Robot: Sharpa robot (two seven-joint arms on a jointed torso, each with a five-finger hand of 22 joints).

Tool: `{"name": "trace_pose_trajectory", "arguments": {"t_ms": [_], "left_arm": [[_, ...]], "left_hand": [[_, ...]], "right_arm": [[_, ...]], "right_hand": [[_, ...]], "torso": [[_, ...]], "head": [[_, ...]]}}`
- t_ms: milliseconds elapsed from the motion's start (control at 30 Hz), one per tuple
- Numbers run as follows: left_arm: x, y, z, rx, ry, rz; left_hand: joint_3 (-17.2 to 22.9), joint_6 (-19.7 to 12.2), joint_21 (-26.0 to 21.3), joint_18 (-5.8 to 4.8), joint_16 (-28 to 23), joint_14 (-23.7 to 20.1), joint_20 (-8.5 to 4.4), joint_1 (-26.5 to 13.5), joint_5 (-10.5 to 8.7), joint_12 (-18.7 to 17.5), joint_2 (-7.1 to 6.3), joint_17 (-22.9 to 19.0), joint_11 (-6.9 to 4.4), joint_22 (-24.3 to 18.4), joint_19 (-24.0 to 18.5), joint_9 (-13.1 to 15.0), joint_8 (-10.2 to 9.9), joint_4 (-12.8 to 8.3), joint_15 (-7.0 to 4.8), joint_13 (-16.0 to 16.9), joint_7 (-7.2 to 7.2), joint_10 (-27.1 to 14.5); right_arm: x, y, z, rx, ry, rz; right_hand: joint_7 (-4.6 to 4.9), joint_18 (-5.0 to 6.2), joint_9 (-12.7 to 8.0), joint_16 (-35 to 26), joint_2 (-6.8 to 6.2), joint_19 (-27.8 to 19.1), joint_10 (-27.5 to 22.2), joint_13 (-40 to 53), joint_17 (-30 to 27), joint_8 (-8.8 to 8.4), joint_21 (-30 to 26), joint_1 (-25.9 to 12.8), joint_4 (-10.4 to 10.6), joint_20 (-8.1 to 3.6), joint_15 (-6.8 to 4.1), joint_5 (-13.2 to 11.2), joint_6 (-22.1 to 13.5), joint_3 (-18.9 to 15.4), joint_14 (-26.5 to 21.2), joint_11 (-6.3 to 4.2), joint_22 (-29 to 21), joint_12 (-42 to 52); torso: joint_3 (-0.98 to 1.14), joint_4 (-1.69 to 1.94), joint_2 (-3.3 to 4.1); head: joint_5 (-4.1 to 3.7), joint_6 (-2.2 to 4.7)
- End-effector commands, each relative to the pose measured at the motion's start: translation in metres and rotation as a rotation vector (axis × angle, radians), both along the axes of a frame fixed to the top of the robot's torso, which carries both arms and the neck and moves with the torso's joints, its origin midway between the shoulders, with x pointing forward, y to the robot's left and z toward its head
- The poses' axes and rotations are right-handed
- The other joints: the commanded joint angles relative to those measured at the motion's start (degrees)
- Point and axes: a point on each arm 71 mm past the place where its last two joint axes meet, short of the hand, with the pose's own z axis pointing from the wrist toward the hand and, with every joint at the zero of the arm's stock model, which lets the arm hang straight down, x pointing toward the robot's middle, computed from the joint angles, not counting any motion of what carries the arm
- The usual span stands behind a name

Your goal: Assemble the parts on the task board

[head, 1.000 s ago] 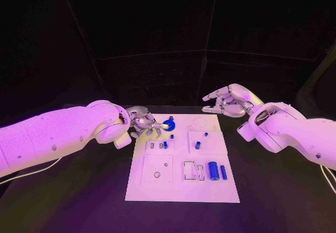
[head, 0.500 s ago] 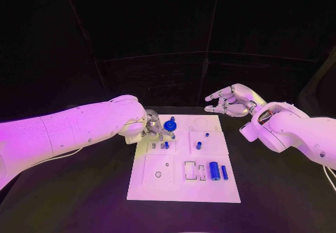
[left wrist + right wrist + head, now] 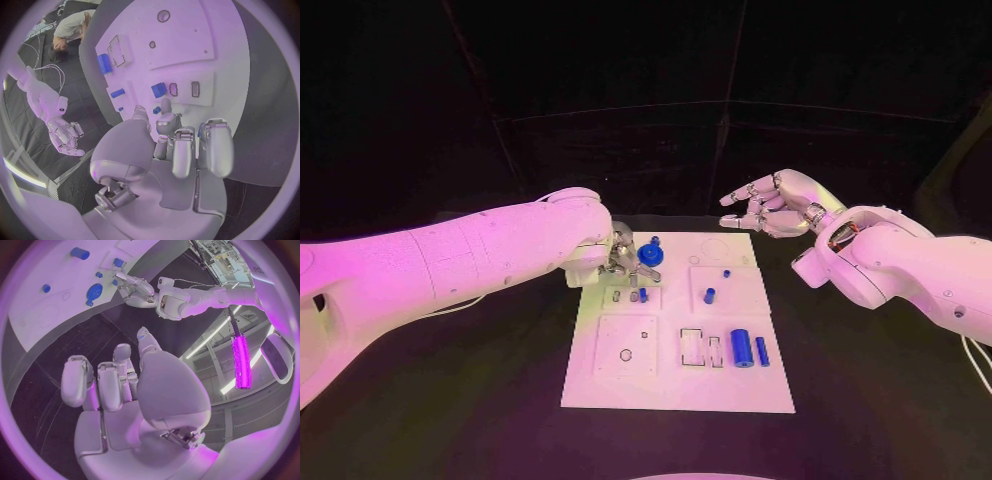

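Observation:
The white task board [image 3: 678, 385] lies in the middle of the black table. A round blue part [image 3: 651, 257] sits near the board's far left corner. My left hand [image 3: 623, 260] is right beside it, fingers curled down at a small blue piece in front of it. In the left wrist view a bit of blue [image 3: 157, 110] shows between the thumb and a finger of my left hand [image 3: 181, 147], but a grip is not plain. My right hand [image 3: 770, 206] hovers beyond the board's far right corner, fingers apart, holding nothing; it also shows as my right hand [image 3: 119, 385].
On the board lie a thick blue cylinder [image 3: 740, 349], a slim blue one [image 3: 760, 351], a blue peg [image 3: 710, 296] and a small blue piece [image 3: 642, 295] by the slots. The board's near half has cut-outs.
My left arm has swung in over the board's far left corner, and its hand has moved off the round blue part toward the small blue piece in front of it. The right hand has stayed in place.

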Motion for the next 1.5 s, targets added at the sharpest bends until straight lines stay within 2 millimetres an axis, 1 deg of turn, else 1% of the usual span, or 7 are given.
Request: {"name": "trace_pose_trajectory", "arguments": {"t_ms": [33,133,333,600,833,933,1500], "left_arm": [[0.000,0.001,-0.001,0.051,0.027,-0.031],[0.000,0.000,-0.002,0.058,0.033,-0.036],[-0.001,-0.002,-0.003,0.064,0.041,-0.047],[-0.002,-0.007,-0.004,0.069,0.050,-0.060],[-0.003,-0.009,-0.007,0.076,0.059,-0.068],[-0.003,-0.009,-0.008,0.080,0.063,-0.071],[-0.003,-0.011,-0.011,0.084,0.068,-0.070]], "left_hand": [[-0.2,-0.4,0.3,-1.03,0.2,5.8,-0.26,0.4,-0.11,0.2,0.46,15.1,-0.10,0.1,1.6,0.2,0.3,-0.2,-0.35,0.1,-0.01,0.2],[-0.2,-0.5,0.3,-1.04,0.2,5.8,-0.25,0.6,-0.10,0.3,0.59,15.1,-0.09,0.1,1.6,0.4,0.5,-0.3,-0.34,0.2,-0.01,0.2],[-0.1,-0.8,0.5,-1.09,0.2,5.8,-0.23,1.0,-0.09,0.5,0.86,15.1,-0.09,0.5,1.7,0.8,0.8,-0.6,-0.33,0.4,-0.01,0.2],[0.0,-1.0,0.6,-1.10,0.2,5.8,-0.20,1.6,-0.08,0.7,1.25,15.1,-0.10,0.6,1.6,1.3,1.3,-1.0,-0.33,0.6,-0.03,0.3],[0.3,-1.4,0.7,-1.11,0.2,5.8,-0.19,2.3,-0.08,0.8,1.57,15.1,-0.11,0.8,1.6,1.8,1.7,-1.6,-0.33,0.7,-0.04,0.2],[0.4,-1.4,0.7,-1.11,0.2,5.8,-0.19,2.5,-0.08,0.8,1.63,15.1,-0.11,0.8,1.6,1.9,1.8,-1.8,-0.33,0.7,-0.04,0.2],[1.2,-2.0,0.7,-1.08,0.2,5.8,-0.17,3.7,-0.06,0.7,2.29,15.1,-0.10,0.8,1.5,2.8,2.4,-3.0,-0.32,0.8,-0.03,0.1]], "right_arm": [[0.000,0.001,0.001,0.002,0.010,0.008],[0.001,0.002,0.000,0.002,0.011,0.009],[0.001,0.002,0.000,0.001,0.013,0.010],[0.002,0.004,-0.001,0.000,0.016,0.016],[0.003,0.004,-0.001,-0.001,0.018,0.018],[0.003,0.004,-0.001,-0.001,0.018,0.019],[0.004,0.006,-0.002,-0.004,0.025,0.027]], "right_hand": [[0.04,0.71,0.0,-0.2,0.07,-0.5,-0.3,-0.1,-0.1,0.06,-0.2,0.6,0.0,-0.10,-0.42,0.2,0.3,-0.3,2.1,0.03,-0.1,-0.3],[0.04,0.71,0.0,-0.2,0.07,-0.5,-0.3,-0.1,-0.1,0.06,-0.2,0.6,0.0,-0.10,-0.42,0.2,0.3,-0.3,2.1,0.03,-0.1,-0.3],[0.04,0.73,0.0,-0.3,0.13,-0.5,-0.3,-0.3,-0.2,0.03,-0.3,0.7,0.0,-0.11,-0.43,0.3,0.3,-0.5,2.1,0.03,-0.2,-0.4],[0.02,0.74,0.0,-0.4,0.35,-0.5,-0.4,-0.5,-0.2,-0.01,-0.4,0.8,0.1,-0.13,-0.46,0.8,0.3,-0.8,2.1,0.01,-0.3,-0.5],[0.03,0.76,0.0,-0.5,0.36,-0.6,-0.3,-0.6,-0.3,-0.03,-0.5,0.6,0.3,-0.15,-0.46,0.6,0.3,-1.3,2.1,0.02,-0.4,-0.6],[0.03,0.76,0.0,-0.5,0.36,-0.6,-0.3,-0.6,-0.3,-0.03,-0.5,0.6,0.3,-0.15,-0.46,0.6,0.3,-1.3,2.1,0.02,-0.4,-0.6],[0.02,0.76,0.0,-0.5,0.42,-0.6,-0.2,-0.5,-0.3,-0.03,-0.5,0.6,0.3,-0.15,-0.46,0.7,0.4,-1.3,2.2,0.01,-0.5,-0.5]], "torso": [[0.00,0.01,-0.03],[-0.01,0.02,-0.05],[0.05,0.02,-0.04],[0.04,0.06,-0.04],[0.06,0.03,-0.03],[0.06,0.07,-0.02],[0.10,0.07,-0.05]], "head": [[0.14,-0.22],[0.12,-0.31],[0.11,-0.49],[0.16,-0.76],[0.21,-0.85],[0.18,-1.02],[0.19,-1.24]]}}
